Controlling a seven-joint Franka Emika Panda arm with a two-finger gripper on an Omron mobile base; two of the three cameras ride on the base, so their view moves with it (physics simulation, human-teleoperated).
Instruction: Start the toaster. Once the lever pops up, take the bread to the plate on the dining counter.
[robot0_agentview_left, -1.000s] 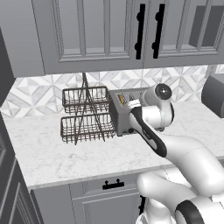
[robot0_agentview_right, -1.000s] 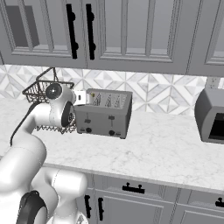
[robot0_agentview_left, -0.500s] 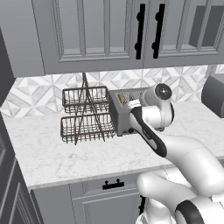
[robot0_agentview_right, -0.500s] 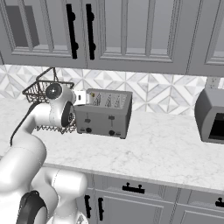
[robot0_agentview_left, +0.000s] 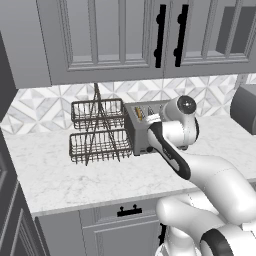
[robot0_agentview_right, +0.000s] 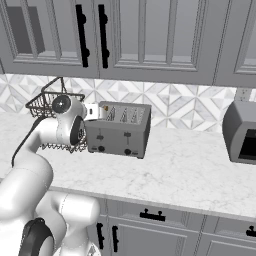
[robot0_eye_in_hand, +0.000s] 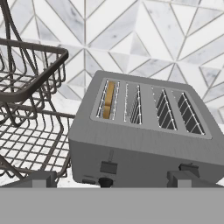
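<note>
Hand view shows little has changed: our gripper (robot0_eye_in_hand: 109, 178) still hovers, fingers spread wide, before the toaster (robot0_eye_in_hand: 140, 140), the bread (robot0_eye_in_hand: 108, 99) in its leftmost slot, left lever partly down.

Arm (robot0_agentview_left: 210, 175): we record glossy white rounded shells, bulbous segments joined by dark grey to black bands. Wrist housing (robot0_agentview_right: 67, 122) shows a round grey cap with a dark centre (one per side view). Base segment carries a black ring.
</note>
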